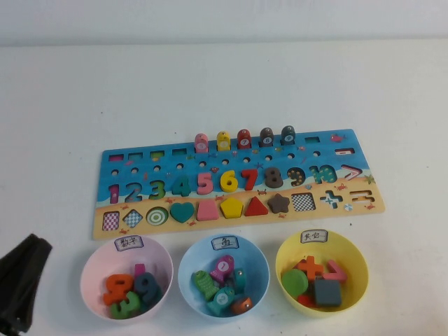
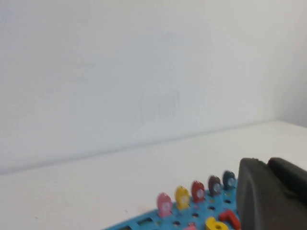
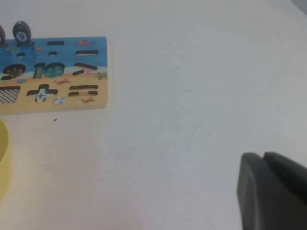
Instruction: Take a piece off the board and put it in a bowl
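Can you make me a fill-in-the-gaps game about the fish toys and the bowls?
1. ____ fish pegs stand in a row on the board.
2. The blue bowl sits between the pink bowl and the ____ bowl.
3. The last peg on the robot's right, the teal fish, stands beside the ____ one.

Missing words: five; yellow; brown

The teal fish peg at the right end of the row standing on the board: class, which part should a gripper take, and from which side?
Probably the rounded top of the teal fish peg, from above: it stands upright in the board, its right flank free. The brown peg crowds its left, so close front-to-back. The left gripper sits near the pink bowl; the right gripper sits over bare table.
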Controlling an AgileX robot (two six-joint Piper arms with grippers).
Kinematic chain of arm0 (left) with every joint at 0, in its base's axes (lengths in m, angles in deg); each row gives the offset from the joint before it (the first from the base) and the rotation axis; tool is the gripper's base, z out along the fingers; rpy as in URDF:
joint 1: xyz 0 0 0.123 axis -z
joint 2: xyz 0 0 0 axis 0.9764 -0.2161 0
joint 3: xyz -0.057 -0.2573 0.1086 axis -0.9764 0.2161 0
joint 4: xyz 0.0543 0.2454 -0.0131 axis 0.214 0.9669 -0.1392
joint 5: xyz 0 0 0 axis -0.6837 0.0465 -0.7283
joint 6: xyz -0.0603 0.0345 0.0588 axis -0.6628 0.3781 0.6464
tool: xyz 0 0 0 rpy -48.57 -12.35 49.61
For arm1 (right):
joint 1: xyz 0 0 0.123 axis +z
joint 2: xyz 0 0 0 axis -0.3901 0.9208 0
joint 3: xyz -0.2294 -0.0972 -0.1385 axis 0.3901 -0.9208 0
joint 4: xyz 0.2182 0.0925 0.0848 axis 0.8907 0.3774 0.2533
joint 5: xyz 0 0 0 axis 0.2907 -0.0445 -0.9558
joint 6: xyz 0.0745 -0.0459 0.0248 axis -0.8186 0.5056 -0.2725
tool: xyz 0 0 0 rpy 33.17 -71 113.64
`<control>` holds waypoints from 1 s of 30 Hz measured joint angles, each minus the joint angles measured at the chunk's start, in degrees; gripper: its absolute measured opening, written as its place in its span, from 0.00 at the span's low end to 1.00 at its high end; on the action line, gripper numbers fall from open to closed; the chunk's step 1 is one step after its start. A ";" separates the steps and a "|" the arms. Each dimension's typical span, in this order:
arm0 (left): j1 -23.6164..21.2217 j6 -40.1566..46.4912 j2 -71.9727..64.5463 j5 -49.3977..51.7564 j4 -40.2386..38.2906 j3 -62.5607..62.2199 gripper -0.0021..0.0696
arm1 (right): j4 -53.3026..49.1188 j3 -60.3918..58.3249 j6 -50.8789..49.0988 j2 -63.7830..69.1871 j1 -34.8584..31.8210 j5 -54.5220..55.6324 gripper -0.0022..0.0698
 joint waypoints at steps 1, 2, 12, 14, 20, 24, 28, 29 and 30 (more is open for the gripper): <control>-1.48 0.42 1.99 1.03 0.00 0.00 0.03 | 0.00 0.00 0.00 0.00 0.00 0.00 0.01; -2.82 0.68 3.77 2.12 0.00 0.00 0.03 | 0.00 0.00 0.00 0.00 0.00 0.00 0.01; -22.73 0.72 18.88 23.57 3.95 0.08 0.03 | 0.09 0.00 0.00 0.00 0.00 0.00 0.01; -24.75 0.03 22.33 29.12 4.91 0.08 0.03 | 0.09 0.00 0.00 0.00 0.00 0.00 0.01; -29.34 -1.16 23.50 38.49 6.68 0.13 0.03 | 0.09 0.00 0.00 0.00 0.00 -0.10 0.01; -31.26 -1.61 23.50 42.67 7.09 0.13 0.03 | 0.09 0.00 0.00 0.00 0.00 -0.10 0.01; -31.36 -1.64 23.50 48.63 7.54 0.13 0.03 | 0.09 0.00 0.00 0.00 0.00 -0.10 0.01; -31.36 -1.64 23.50 49.99 7.64 0.13 0.03 | 0.09 0.00 0.00 0.00 0.00 -0.10 0.01; -31.36 -1.64 23.50 50.70 7.75 0.13 0.03 | 0.09 0.00 0.00 0.00 0.00 -0.10 0.01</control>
